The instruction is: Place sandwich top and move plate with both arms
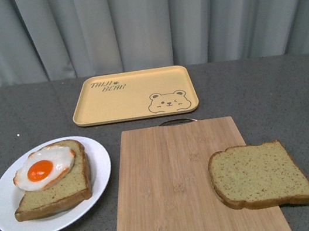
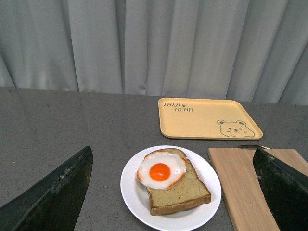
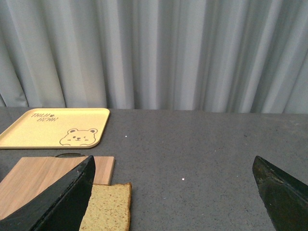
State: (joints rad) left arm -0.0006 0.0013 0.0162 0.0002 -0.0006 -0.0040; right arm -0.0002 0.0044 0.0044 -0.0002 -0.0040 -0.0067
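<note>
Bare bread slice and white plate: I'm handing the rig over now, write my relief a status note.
Left gripper open, empty, facing the round white plate.
Right gripper open, empty, by the bare tan bread slice at the right edge of the wooden cutting board.
Plate, left of the board, holds the egg-topped slice.
Nothing done yet.
Left: set bare slice on the egg, move plate with both arms.
</note>
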